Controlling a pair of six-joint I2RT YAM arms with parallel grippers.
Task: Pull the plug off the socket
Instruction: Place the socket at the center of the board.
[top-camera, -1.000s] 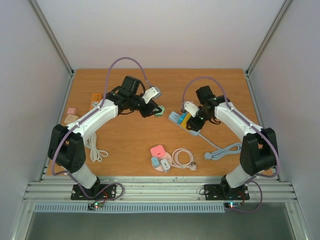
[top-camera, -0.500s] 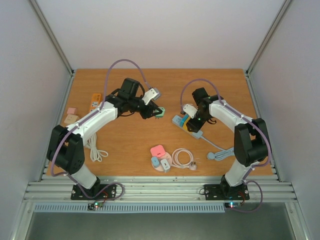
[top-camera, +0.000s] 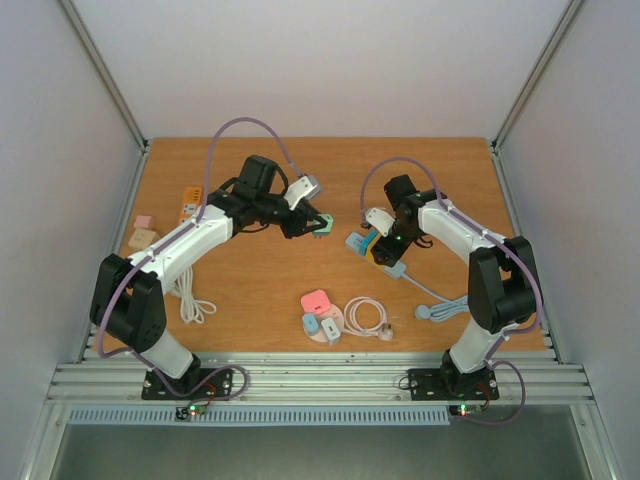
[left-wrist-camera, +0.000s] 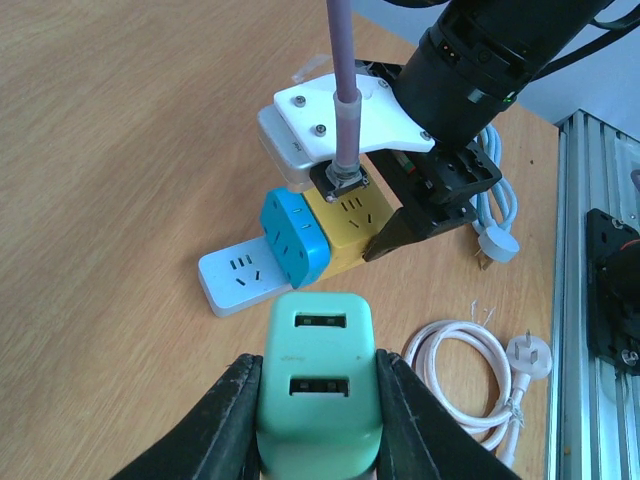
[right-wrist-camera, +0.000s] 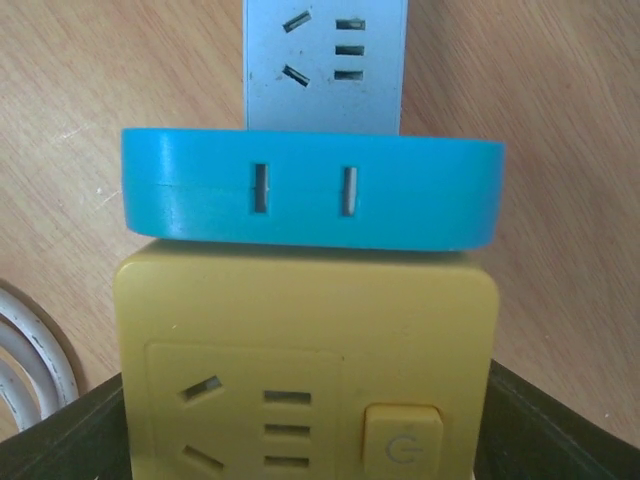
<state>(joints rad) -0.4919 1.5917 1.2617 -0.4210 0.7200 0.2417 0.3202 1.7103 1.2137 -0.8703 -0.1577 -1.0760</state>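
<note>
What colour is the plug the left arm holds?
Mint green; the plug shows best in left wrist view.

Green plug (top-camera: 321, 224) in left hand (top-camera: 310, 221)

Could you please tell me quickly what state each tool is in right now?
Left tool: closed on the teal plug.
Right tool: astride the yellow socket cube; whether it grips cannot be told.
</note>
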